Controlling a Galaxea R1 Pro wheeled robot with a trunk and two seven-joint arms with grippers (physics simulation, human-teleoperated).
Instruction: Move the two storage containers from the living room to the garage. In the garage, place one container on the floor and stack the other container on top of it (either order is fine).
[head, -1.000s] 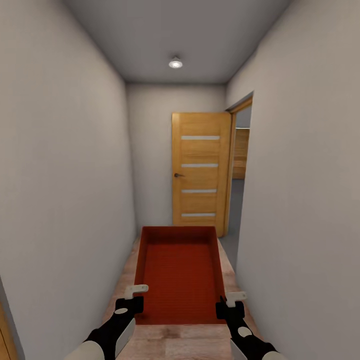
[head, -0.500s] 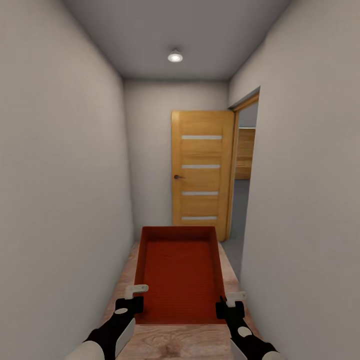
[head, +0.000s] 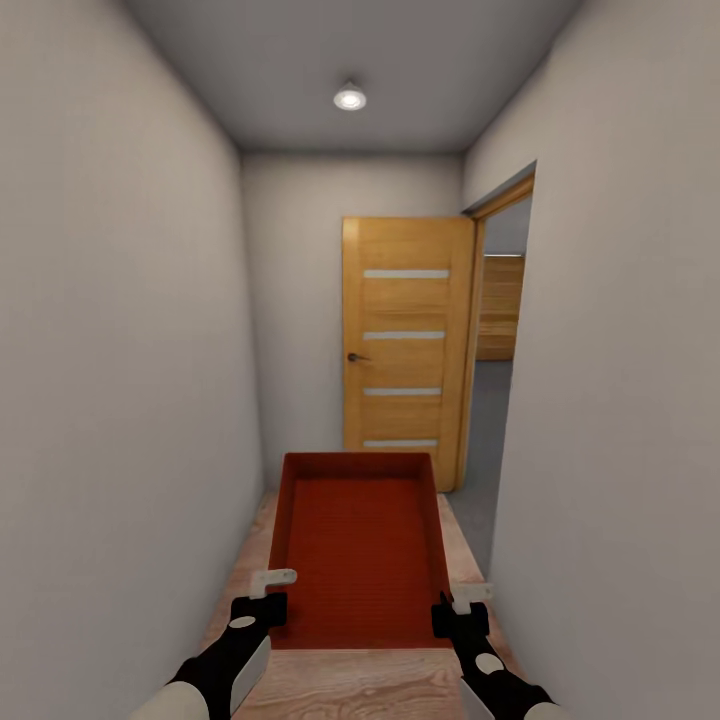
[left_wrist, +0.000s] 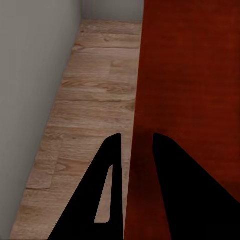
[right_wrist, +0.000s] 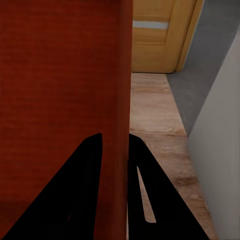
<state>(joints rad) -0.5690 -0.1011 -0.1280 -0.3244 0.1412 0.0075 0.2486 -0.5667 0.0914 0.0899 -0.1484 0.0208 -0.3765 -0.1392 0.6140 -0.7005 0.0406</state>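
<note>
While I faced the narrow hallway (head: 130, 350) and its wooden door (head: 405, 340), the storage container (head: 360, 545) hung above the wood-plank floor (head: 350, 685), my left jaws (head: 268, 595) and right jaws (head: 460, 605) clamped on its side walls.

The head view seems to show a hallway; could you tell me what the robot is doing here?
The robot is carrying a red-orange storage container along a narrow corridor with a wood-plank floor. The left gripper is clamped on the container's left wall and the right gripper on its right wall, each with one finger inside and one outside. Ahead stands an open wooden door, and beside it a doorway on the right opens onto a grey floor.
</note>
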